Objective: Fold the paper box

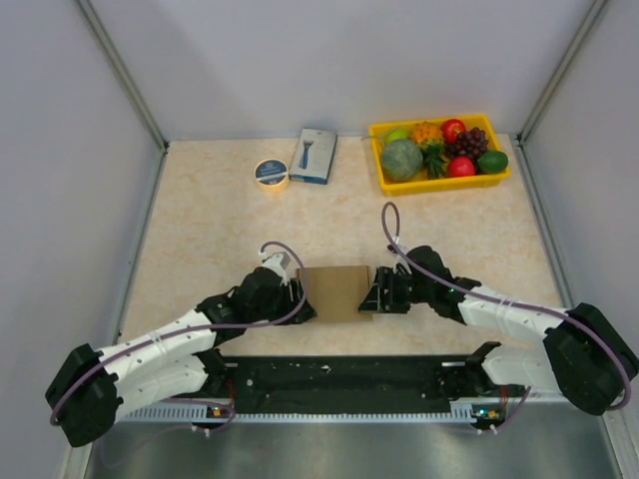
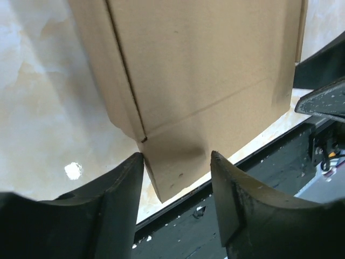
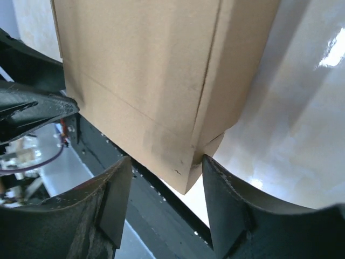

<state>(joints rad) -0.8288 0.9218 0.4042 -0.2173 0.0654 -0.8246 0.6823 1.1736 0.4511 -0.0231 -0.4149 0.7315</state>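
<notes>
Brown paper box (image 1: 337, 291) lies at the table's (image 1: 200, 230) near edge, centre, side panels bent down at the creases, btwn both grippers. L gripper (image 1: 303, 302) is at its left side, jaws spread w/ the box's near corner in the gap, not clamped. R gripper (image 1: 373, 297) does likewise on the right, jaws apart. Far right: yellow tray (image 1: 439, 187) of fruit. Tape roll (image 1: 271, 173) & small printed box (image 1: 315, 155) sit far centre.
</notes>
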